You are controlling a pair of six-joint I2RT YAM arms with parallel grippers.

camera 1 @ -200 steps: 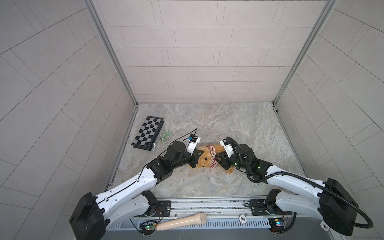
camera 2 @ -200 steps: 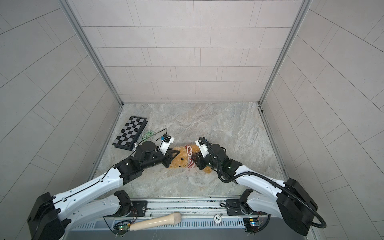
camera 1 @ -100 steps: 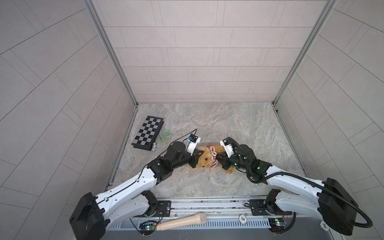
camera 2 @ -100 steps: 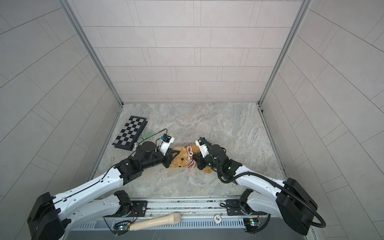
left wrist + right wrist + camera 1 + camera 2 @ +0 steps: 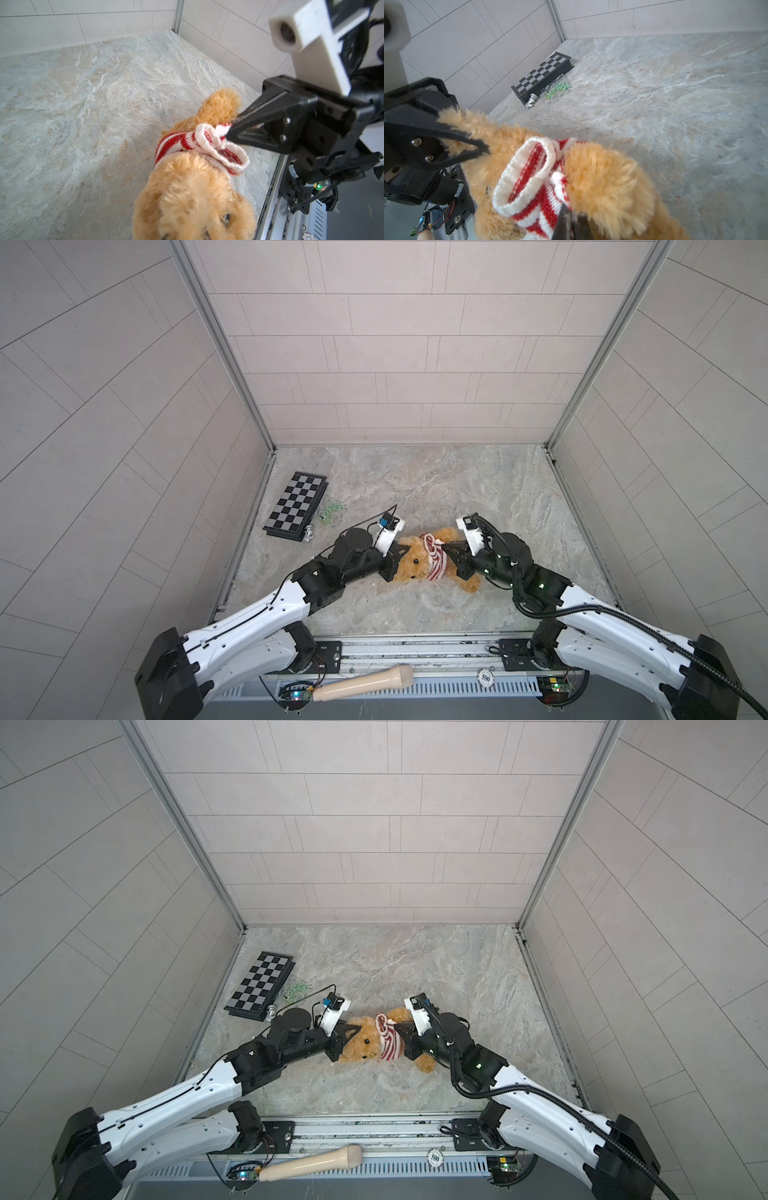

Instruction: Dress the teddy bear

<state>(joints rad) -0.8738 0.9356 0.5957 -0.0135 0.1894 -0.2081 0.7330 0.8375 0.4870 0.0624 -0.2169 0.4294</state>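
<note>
The teddy bear (image 5: pixel 413 566) (image 5: pixel 360 1046) lies on the marble floor with its head to the left. A red-and-white striped sweater (image 5: pixel 434 559) (image 5: pixel 388 1041) is bunched around its neck and chest. My left gripper (image 5: pixel 401 549) (image 5: pixel 483 150) is shut on the fur of the bear's ear. My right gripper (image 5: pixel 446 549) (image 5: pixel 228 133) is shut on the sweater's white hem, pinching it beside the bear's raised arm (image 5: pixel 220 104). In the right wrist view its fingertips (image 5: pixel 566 216) press into the knit. The bear's head (image 5: pixel 193 203) hides the left gripper's own jaws in the left wrist view.
A folded chessboard (image 5: pixel 297 506) lies by the left wall, with a silver chess piece (image 5: pixel 308 534) and green bits (image 5: pixel 331 512) next to it. A beige handle (image 5: pixel 361 682) and a chip (image 5: pixel 484 676) rest on the front rail. Tiled walls enclose three sides.
My right gripper has closed on the sweater's hem. The left gripper has kept its hold on the bear's ear, and the bear has barely shifted.
</note>
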